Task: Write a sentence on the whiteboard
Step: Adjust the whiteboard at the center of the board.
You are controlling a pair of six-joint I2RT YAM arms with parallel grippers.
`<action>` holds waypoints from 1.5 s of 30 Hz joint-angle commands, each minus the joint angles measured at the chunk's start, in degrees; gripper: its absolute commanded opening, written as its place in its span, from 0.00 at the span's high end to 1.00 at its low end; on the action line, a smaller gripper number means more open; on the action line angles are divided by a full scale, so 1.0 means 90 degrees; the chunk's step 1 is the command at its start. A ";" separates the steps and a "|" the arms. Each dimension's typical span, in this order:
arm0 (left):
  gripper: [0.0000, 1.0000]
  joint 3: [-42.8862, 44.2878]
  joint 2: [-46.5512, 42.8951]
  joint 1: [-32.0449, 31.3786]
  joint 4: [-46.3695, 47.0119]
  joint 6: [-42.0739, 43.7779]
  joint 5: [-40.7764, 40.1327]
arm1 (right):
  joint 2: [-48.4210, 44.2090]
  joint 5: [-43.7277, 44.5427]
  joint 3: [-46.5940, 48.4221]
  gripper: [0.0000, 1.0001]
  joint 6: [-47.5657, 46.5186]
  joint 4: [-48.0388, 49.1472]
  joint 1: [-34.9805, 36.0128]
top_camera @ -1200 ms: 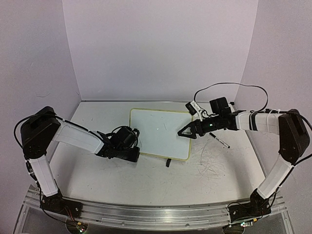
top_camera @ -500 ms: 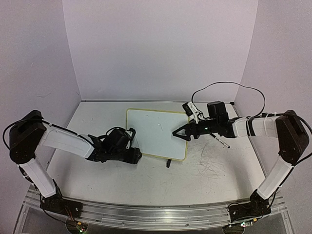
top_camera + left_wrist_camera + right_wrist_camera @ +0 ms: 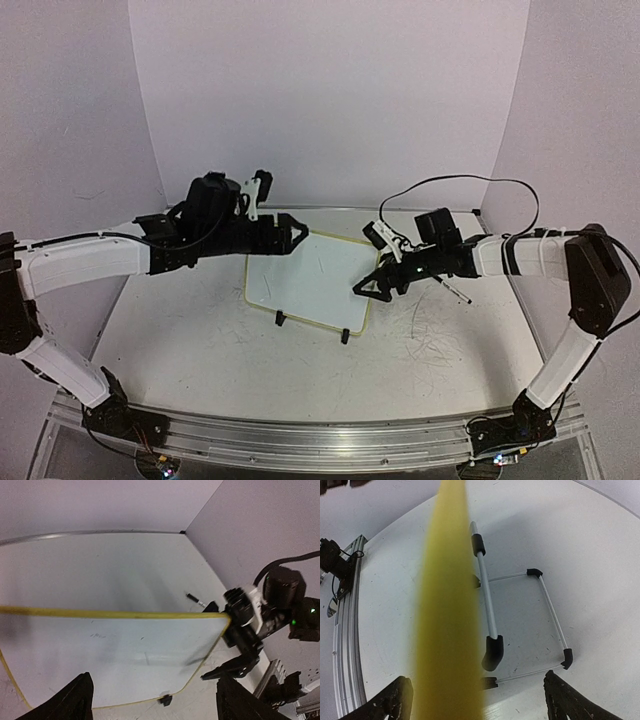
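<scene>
The whiteboard [image 3: 305,280] stands tilted on its two black feet in the middle of the table. Its pale yellow rim [image 3: 110,613] runs across the left wrist view. The sentence is out of view; the board's face [image 3: 110,650] carries only faint grey specks. My left gripper [image 3: 298,236] hovers open above the board's top left corner, holding nothing. My right gripper [image 3: 368,282] is open at the board's right edge, with the blurred yellow rim [image 3: 447,605] between its fingers. Whether a finger touches the rim I cannot tell.
A black marker pen [image 3: 452,290] lies on the table right of the board, beside old scribble marks [image 3: 430,325]. The board's wire stand [image 3: 487,600] shows behind the rim. White walls enclose three sides, and an aluminium rail [image 3: 300,440] runs along the near edge.
My left gripper has opened, let go of the board's near left corner, and risen to its top left. The board now stands propped on its feet. My right gripper shifted slightly left to the board's right edge.
</scene>
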 commanded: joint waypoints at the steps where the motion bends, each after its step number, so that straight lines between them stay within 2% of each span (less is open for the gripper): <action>1: 0.12 0.1220 0.0477 -0.0015 0.0461 0.0212 0.0509 | -0.0360 -0.0411 0.0210 0.09 -0.0005 0.0573 0.0067; 6: 0.16 0.2467 0.1463 -0.0015 0.0509 -0.0006 0.1119 | -0.0580 -0.0353 -0.0025 0.09 0.0120 0.0809 0.0068; 9: 0.18 0.2635 0.1677 -0.0016 0.0511 -0.0037 0.1173 | -0.0861 0.0140 -0.0167 0.09 0.0391 0.0969 0.0066; 13: 0.16 0.2176 0.1161 -0.0008 0.0435 0.0254 0.0526 | -0.1218 0.1131 -0.0328 0.08 0.1146 0.0913 -0.0013; 15: 0.15 0.1889 0.0809 0.0012 0.0271 0.0393 0.0179 | -0.1424 0.1568 -0.0459 0.08 0.1845 0.0825 -0.0027; 18: 0.13 0.1160 0.0245 0.0042 -0.0036 0.0423 -0.0375 | -0.1759 0.1783 -0.0923 0.10 0.2878 0.0891 -0.0019; 22: 0.13 0.0019 -0.0171 0.0065 -0.0280 0.0099 -0.0481 | -0.2236 0.2261 -0.1355 0.15 0.3904 0.0842 0.0152; 27: 0.16 -0.1293 -0.0135 0.0061 -0.0299 -0.0464 -0.0352 | -0.2979 0.3297 -0.1400 0.13 0.3864 -0.0131 0.0272; 30: 0.24 -0.1619 0.0261 0.0045 -0.0137 -0.0532 -0.0305 | -0.3168 0.3918 -0.1294 0.08 0.3620 -0.0650 0.0270; 34: 0.32 -0.1549 0.0958 0.0036 0.0333 -0.0364 -0.0111 | -0.3315 0.4239 -0.1227 0.06 0.3500 -0.0831 0.0273; 37: 0.32 -0.1431 0.1343 0.0025 0.0800 -0.0274 0.0042 | -0.3434 0.4018 -0.1205 0.06 0.3464 -0.0828 0.0270; 45: 0.36 -0.0711 0.2370 -0.0157 0.0907 -0.0119 0.0283 | -0.3745 0.4096 -0.1341 0.06 0.3510 -0.0856 0.0270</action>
